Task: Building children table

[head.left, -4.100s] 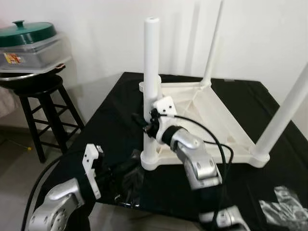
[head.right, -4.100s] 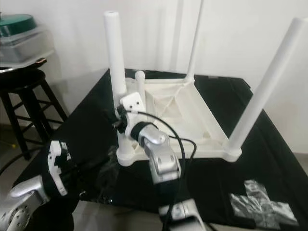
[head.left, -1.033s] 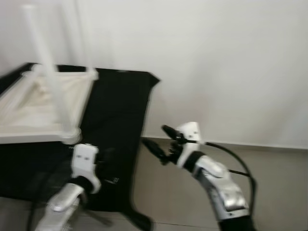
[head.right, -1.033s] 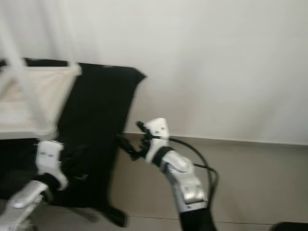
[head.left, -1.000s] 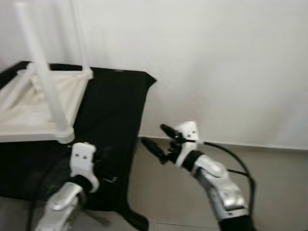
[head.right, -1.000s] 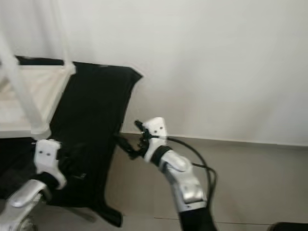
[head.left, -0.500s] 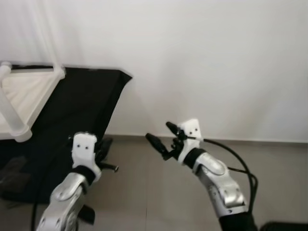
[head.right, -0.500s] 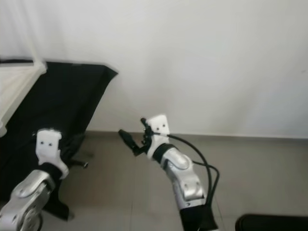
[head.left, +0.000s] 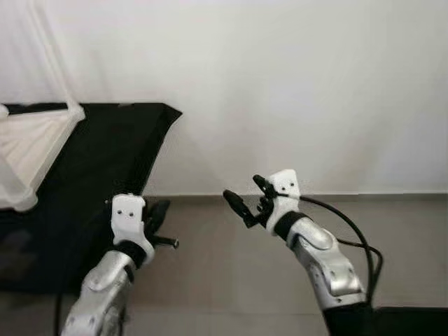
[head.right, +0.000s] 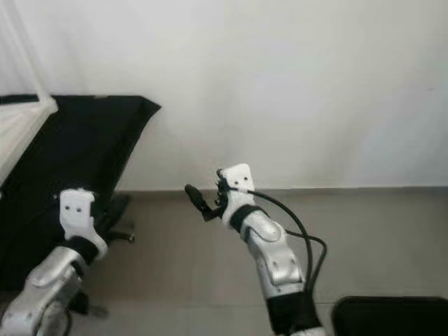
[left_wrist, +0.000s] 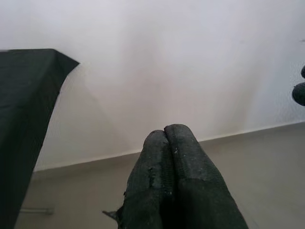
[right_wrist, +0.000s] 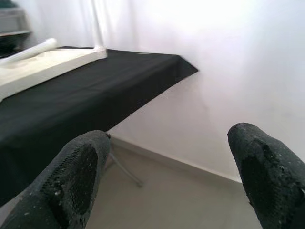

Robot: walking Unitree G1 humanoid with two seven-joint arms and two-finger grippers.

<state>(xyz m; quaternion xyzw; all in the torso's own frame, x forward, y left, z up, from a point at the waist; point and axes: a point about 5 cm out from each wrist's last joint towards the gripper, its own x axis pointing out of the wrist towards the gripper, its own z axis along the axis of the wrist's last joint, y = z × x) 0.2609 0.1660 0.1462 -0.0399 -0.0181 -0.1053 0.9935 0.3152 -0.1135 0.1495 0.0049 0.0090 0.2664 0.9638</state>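
The white plastic children's table (head.left: 31, 143) lies upside down on a black-clothed table (head.left: 105, 161) at the far left, its legs pointing up. In the right wrist view the white table (right_wrist: 43, 59) sits well beyond the fingers. My right gripper (head.left: 245, 194) hangs open over the floor in front of the wall, with nothing between its fingers (right_wrist: 76, 181). My left gripper (head.left: 157, 212) is held low beside the black cloth's edge, and its fingertips (left_wrist: 164, 136) are pressed together with nothing in them. Both grippers are away from the white table.
A white wall (head.left: 301, 84) stands straight ahead over a grey-beige floor (head.right: 175, 280). The black cloth (right_wrist: 95, 90) drapes down past the tabletop corner. A dark object (head.right: 392, 315) lies at the bottom right of the floor.
The view has swung right, so the white table has slid to the left edge. My right gripper, beside a table leg four seconds ago, is now off it and open.
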